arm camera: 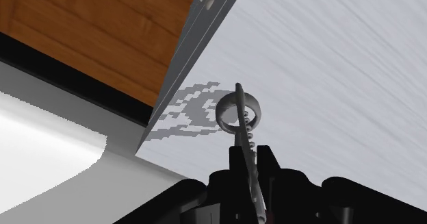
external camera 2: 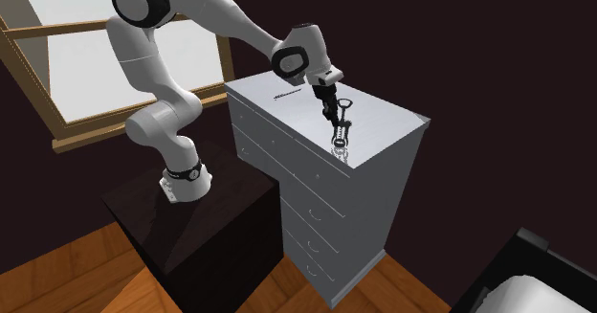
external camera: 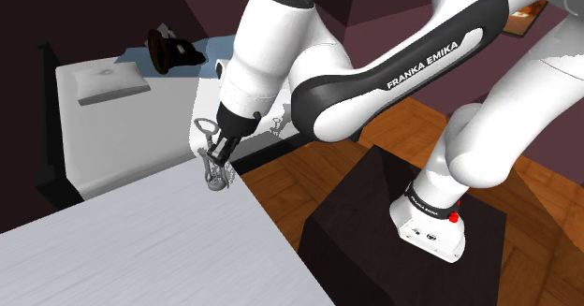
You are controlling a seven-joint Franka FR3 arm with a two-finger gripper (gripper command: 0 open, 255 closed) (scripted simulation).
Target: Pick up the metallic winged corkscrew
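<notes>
Both fingers of the claw (arm camera: 250, 162) are closed on the metallic winged corkscrew (arm camera: 239, 112), clasping its shaft so that the ring end points away from the hand. In the wrist view that ring hangs over the pale top of a chest of drawers (arm camera: 342, 85), close to its edge, and throws a ragged shadow beside it; whether the ring touches the top cannot be told. Beyond the edge this view also takes in the wooden floor (arm camera: 89, 31). The second exterior view gives what the wrist view lacks: the whole chest of drawers (external camera 2: 383, 120) with its drawer fronts all shut, their contents hidden, the corkscrew (external camera 2: 341, 134) hanging roughly upright under the claw (external camera 2: 330, 105) near the front edge, the arm's dark stand (external camera 2: 191, 234) just beside the chest, and a window (external camera 2: 57, 72) behind. The shoulder view alone shows the claw (external camera: 222, 148) and corkscrew (external camera: 214, 171) at the top's far corner, with a bed (external camera: 94, 140) beyond carrying a grey pillow (external camera: 110, 81) and a dark object (external camera: 173, 50).
</notes>
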